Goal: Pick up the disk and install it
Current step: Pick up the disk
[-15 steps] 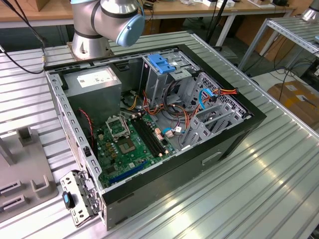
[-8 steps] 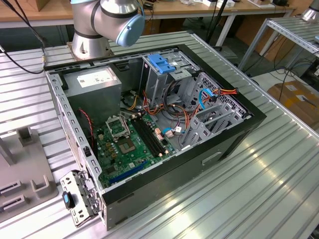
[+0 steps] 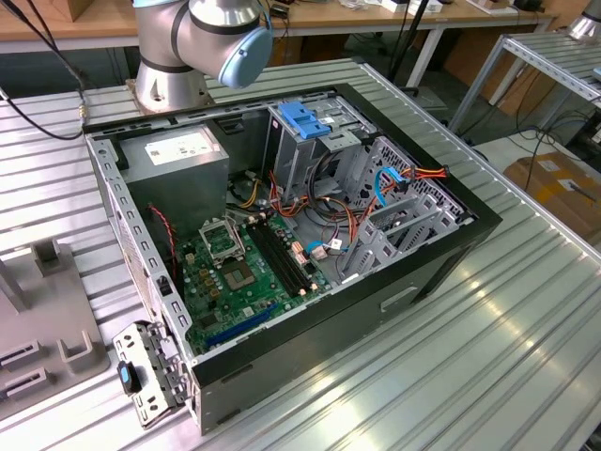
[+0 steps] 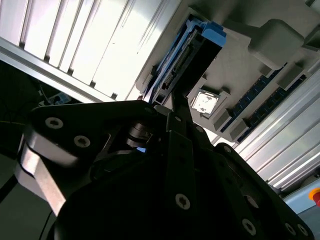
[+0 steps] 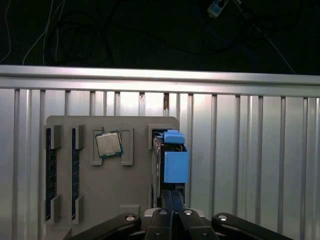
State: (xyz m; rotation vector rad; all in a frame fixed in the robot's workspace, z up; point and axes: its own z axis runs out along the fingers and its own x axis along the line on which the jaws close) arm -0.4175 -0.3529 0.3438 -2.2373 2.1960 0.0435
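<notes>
Ribbed aluminium table (image 5: 250,150) ran under everything, dark floor (image 5: 150,40) beyond its edge. In the first wrist view we saw the disk (image 5: 170,150) standing on edge in a slot of the grey tray (image 5: 130,192), the gripper (image 5: 172,197) near its end, fingers (image 5: 167,202) drawn narrow together.

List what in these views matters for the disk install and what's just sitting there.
For the job:
- disk, standing on edge in the grey fixture tray
- gripper, close up against the disk
- open computer case

Just lying about:
- processor chip and memory sticks in the same tray
- power supply inside the case
</notes>
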